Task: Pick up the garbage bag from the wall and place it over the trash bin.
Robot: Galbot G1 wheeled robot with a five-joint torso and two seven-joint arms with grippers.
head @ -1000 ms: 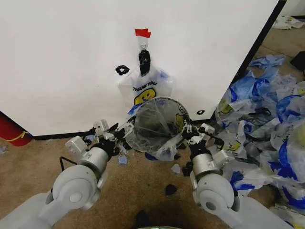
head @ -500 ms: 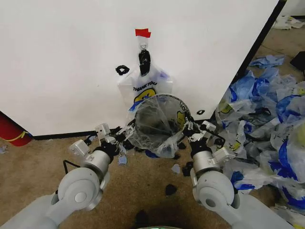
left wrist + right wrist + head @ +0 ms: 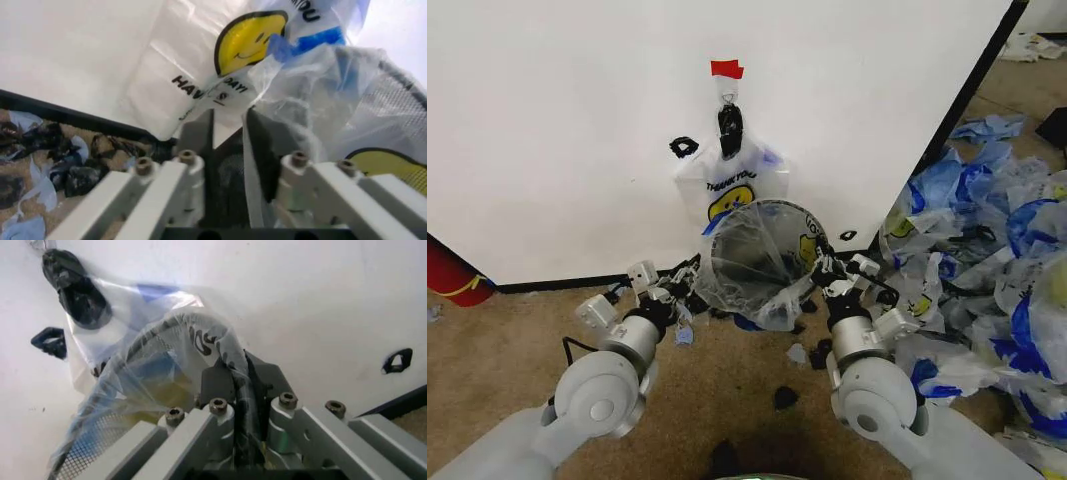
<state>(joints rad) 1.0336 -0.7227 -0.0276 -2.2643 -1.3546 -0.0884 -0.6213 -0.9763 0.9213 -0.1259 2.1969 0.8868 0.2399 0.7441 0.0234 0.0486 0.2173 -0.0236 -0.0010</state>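
The round black mesh trash bin stands tipped against the wall, its mouth facing me. A translucent garbage bag with a yellow smiley is stretched over its rim. My left gripper is closing on the bag's loose edge on the bin's left side. My right gripper is shut on the covered rim on the right side. Another smiley "THANK YOU" bag hangs from the hook just above the bin.
A heap of blue-and-white bags covers the floor to the right. Black scraps and torn blue bits lie on the carpet in front of the bin. A red object sits at the wall's foot on the far left. Red tape marks the hook.
My left gripper has come down slightly, and the bin with its bag has hardly shifted. The hanging bag has not moved.
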